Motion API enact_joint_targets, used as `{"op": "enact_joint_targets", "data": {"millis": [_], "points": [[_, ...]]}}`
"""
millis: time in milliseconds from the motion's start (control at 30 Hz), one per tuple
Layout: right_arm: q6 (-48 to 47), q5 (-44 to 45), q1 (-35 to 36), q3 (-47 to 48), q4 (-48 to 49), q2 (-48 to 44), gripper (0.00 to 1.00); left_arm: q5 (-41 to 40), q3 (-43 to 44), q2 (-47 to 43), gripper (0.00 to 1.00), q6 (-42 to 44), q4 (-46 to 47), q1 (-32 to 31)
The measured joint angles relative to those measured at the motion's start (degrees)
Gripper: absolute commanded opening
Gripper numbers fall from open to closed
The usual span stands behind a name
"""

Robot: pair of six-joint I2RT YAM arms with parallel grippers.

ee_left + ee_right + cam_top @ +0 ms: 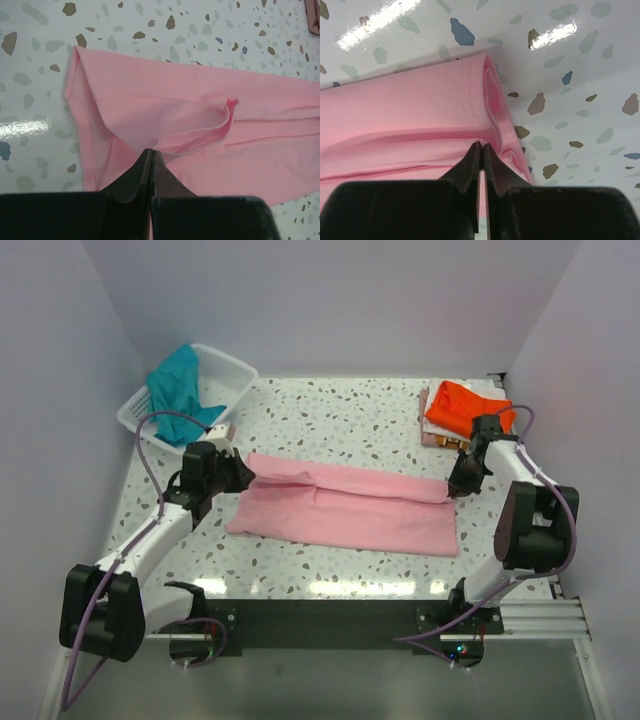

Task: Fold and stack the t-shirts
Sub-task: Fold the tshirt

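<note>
**Pinching pink t-shirt (345, 510) at both ends**

Spread as a long folded band across the middle of the speckled table (340, 415). Gripped on its far edge at 9 o'clock by the left gripper (243, 476), jaws pressed together on a raised fold of cloth. Gripped at the 3 o'clock end by the right gripper (458, 488), jaws closed on the hemmed corner. Beyond, at 1 o'clock, the orange t-shirt (465, 408); at 11 o'clock, the teal t-shirt (180, 385) draped in the white basket (235, 368)

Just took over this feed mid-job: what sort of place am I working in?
Most likely a robot test cell, not a home laundry: plain white walls close in three sides of a speckled tabletop that holds a white lattice basket and a spread pink t-shirt.
</note>
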Motion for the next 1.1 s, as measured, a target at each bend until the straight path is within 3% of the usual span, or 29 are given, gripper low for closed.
{"op": "enact_joint_targets", "data": {"millis": [733,800,833,900,933,967,1100], "points": [[0.1,3.0,0.2,-5.9,-2.1,-3.5,0.00,-0.3,-6.9,-9.6,0.00,-4.1,-6.4,-1.2],[0.1,3.3,0.5,-6.3,-2.4,-3.7,0.00,-0.3,-6.9,-9.8,0.08,-4.3,-7.3,-1.2],[0.1,3.4,0.7,-6.5,-2.5,-3.9,0.09,-0.3,-6.9,-10.1,0.22,-4.3,-7.8,-1.4],[0.2,3.5,1.2,-6.8,-2.8,-4.2,0.28,-0.3,-6.9,-11.0,0.32,-4.6,-9.0,-1.5],[0.3,3.8,1.5,-6.9,-3.0,-4.4,0.33,-0.3,-6.9,-11.6,0.43,-4.8,-9.8,-1.6],[0.3,4.2,1.8,-6.9,-3.3,-4.7,0.41,-0.4,-6.9,-12.1,0.46,-5.0,-10.2,-1.7],[0.0,5.8,3.6,-6.9,-4.2,-6.6,0.52,-1.0,-5.8,-13.4,0.50,-5.2,-12.9,-2.2]]}}
